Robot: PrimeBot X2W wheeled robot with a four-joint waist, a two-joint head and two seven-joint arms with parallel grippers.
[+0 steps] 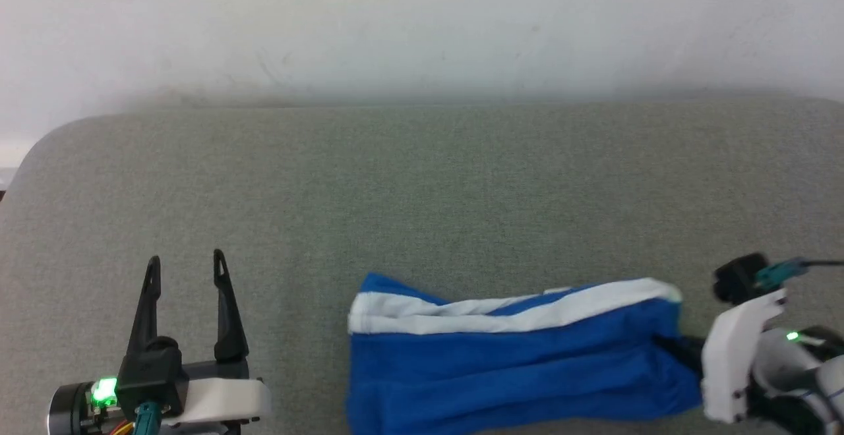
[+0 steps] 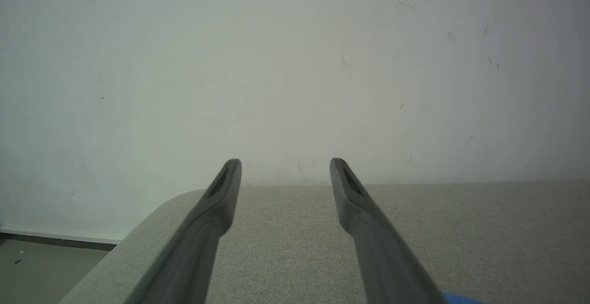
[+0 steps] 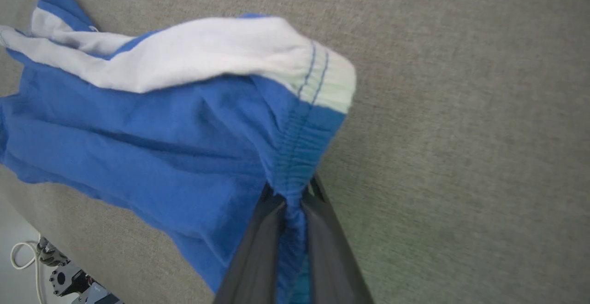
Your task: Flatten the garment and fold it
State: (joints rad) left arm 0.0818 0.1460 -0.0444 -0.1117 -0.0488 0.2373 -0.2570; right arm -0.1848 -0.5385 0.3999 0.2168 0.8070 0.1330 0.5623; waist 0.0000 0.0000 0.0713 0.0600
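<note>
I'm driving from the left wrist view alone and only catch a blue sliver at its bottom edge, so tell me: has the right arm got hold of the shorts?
Observer: Yes. The right claw is shut on the gathered elastic edge of the shorts.
Operator: Are they lying flat?
Observer: No. They lie bunched on the grey padded surface, creased lengthwise, with the white band twisted along the far side.
Operator: How does my claw sit relative to them?
Observer: The left claw is apart from the shorts, off their free end, with bare grey surface between.
</note>
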